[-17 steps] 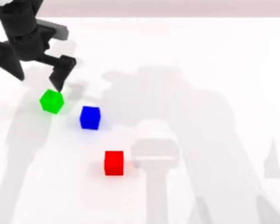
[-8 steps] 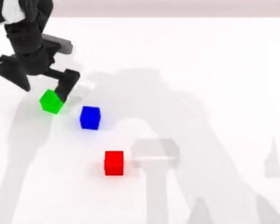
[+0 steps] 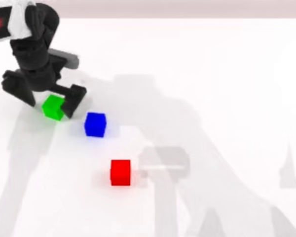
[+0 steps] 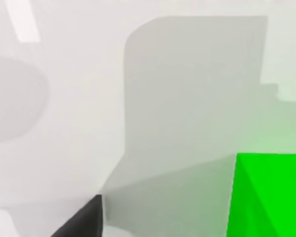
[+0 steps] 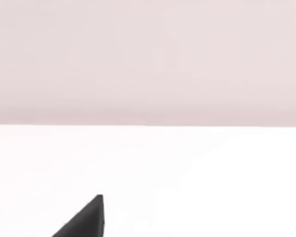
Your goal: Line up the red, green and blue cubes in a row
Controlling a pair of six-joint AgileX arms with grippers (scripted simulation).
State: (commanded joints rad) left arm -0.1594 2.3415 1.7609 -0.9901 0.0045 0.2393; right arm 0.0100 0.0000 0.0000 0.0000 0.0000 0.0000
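Note:
The green cube (image 3: 53, 107) rests on the white table at the left. My left gripper (image 3: 48, 104) is open and low over it, one dark finger on each side. In the left wrist view the green cube (image 4: 269, 195) fills the corner, with a gap of bare table between it and one dark fingertip (image 4: 86, 222). The blue cube (image 3: 95, 124) sits a little right of the green one. The red cube (image 3: 120, 172) lies nearer the front. The three run along a diagonal. My right arm is outside the top view; its wrist view shows one fingertip (image 5: 86, 219) over bare table.
The table (image 3: 212, 74) is white and carries only soft grey arm shadows (image 3: 163, 163) across its middle and right. A pale back wall (image 5: 148, 59) stands beyond the table's far edge.
My left gripper has come down and slightly toward the front, from above and behind the green cube to astride it. The cubes have not moved.

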